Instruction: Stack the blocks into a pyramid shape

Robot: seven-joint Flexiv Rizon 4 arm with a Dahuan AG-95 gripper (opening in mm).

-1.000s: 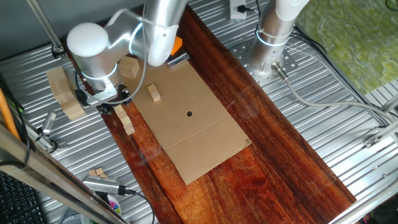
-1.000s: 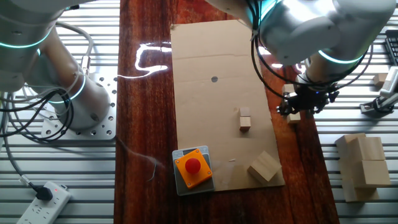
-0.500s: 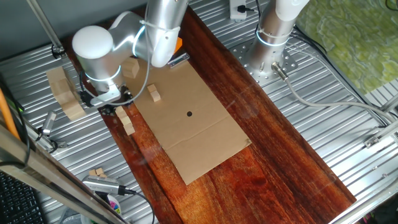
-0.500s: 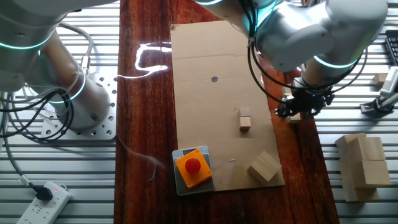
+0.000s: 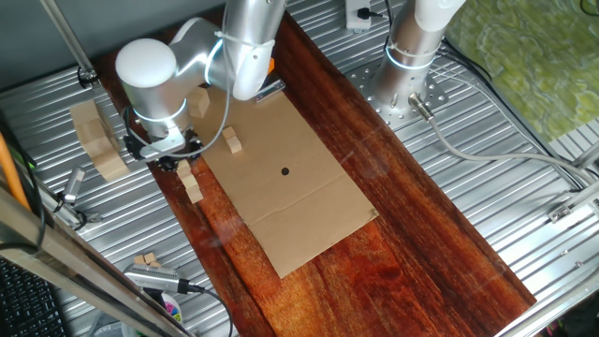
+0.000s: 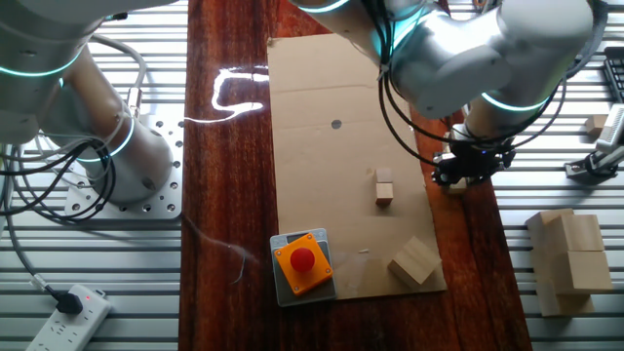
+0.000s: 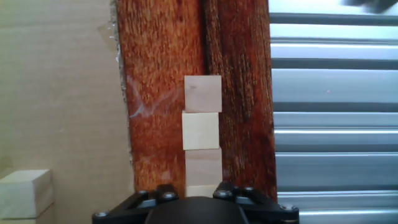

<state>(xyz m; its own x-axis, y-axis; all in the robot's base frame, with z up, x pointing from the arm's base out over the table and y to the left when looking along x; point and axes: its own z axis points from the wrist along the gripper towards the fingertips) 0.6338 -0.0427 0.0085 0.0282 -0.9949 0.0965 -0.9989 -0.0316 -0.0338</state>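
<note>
Four small pale blocks lie in a touching row on the dark wood strip; in the hand view they are the far block, the two middle blocks and the near block. The row also shows in one fixed view. My gripper hangs right over the row's near end, with its dark body at the frame's bottom edge and its fingertips hidden. It also shows in both fixed views, where the arm covers the jaws. Two more blocks lie side by side on the cardboard.
A larger faceted wood chunk and a red button box sit at the cardboard's end. Big pale slab pieces lie on the ribbed metal beside the wood strip. A second arm's base stands at the far side.
The arm has barely moved. The blocks have not moved.
</note>
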